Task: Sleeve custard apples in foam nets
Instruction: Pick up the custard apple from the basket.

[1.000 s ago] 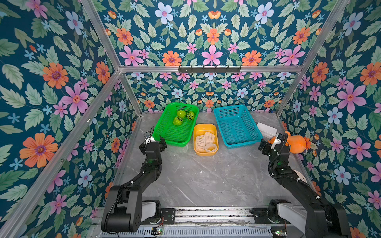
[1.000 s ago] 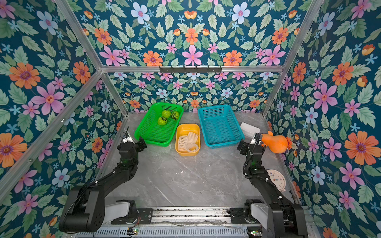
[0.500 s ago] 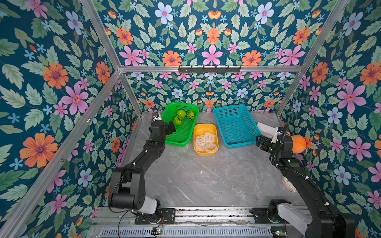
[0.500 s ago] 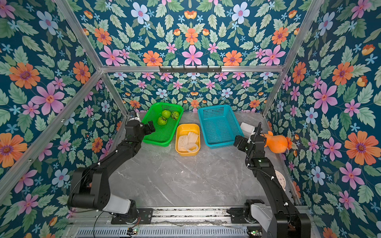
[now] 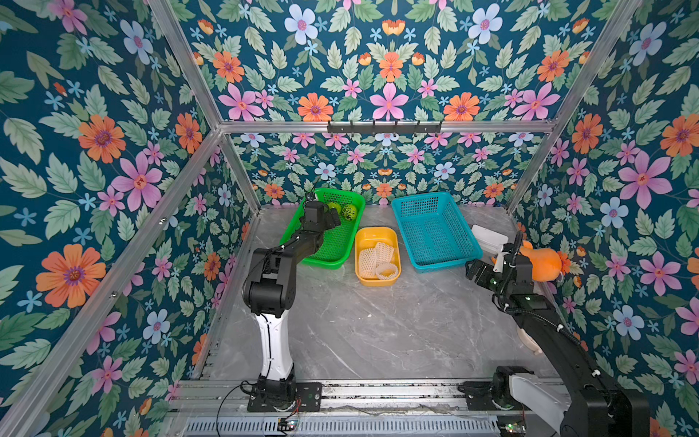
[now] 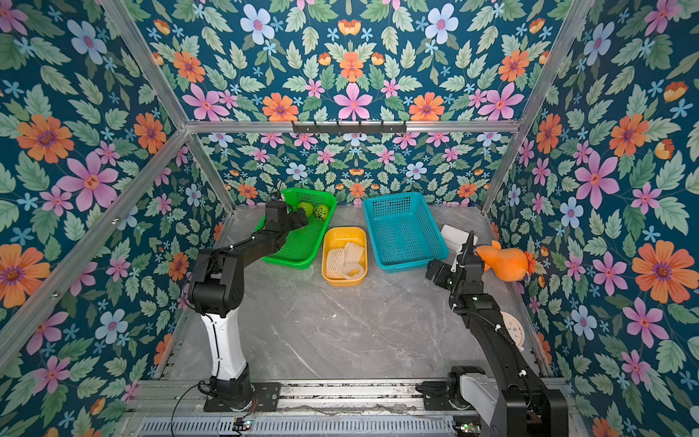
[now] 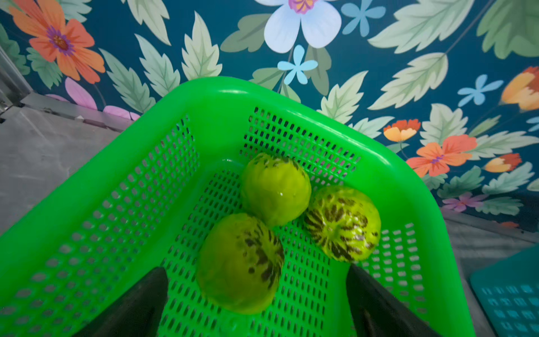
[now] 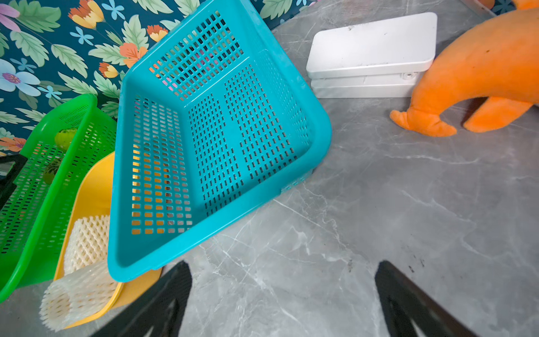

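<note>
Now the left gripper (image 7: 254,268) hovers, jaws wide and empty, over three custard apples (image 7: 274,189) in the green basket (image 7: 221,96) — apparently to pick one. Foam nets (image 5: 378,257) lie in the yellow tray (image 5: 376,231); the right gripper (image 8: 284,265), likewise released, hangs by the blue basket (image 8: 320,137).

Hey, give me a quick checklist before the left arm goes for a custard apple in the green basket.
1. Left gripper open and empty: ok.
2. Nearest custard apple lined up between its jaws: ok.
3. Clear of the neighbouring custard apples: cannot tell, they crowd together.
4. Green basket flat on the table: ok.
5. Foam nets waiting in the yellow tray: ok.
6. Right gripper open, over bare table: ok.
</note>
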Controlling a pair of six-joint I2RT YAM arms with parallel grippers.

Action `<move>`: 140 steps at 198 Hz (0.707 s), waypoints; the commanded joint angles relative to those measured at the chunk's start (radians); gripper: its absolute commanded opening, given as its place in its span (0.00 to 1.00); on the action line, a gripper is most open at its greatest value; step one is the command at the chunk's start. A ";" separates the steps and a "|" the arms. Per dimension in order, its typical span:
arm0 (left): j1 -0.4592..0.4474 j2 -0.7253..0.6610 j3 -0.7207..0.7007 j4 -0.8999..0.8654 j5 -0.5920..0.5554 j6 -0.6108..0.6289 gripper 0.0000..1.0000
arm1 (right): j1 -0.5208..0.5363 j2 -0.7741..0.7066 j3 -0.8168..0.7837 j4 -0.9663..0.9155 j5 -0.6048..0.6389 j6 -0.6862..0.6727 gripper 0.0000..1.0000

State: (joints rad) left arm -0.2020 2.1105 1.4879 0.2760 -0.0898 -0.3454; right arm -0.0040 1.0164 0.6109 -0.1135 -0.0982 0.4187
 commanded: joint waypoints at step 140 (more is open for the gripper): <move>0.004 0.190 0.150 -0.074 -0.008 -0.013 0.95 | 0.001 0.061 -0.020 0.108 0.002 0.024 0.99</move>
State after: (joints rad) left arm -0.2020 2.2833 1.5982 0.2039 -0.1036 -0.3801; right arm -0.0040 1.0695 0.5892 -0.0525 -0.0788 0.4232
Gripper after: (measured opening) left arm 0.956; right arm 0.992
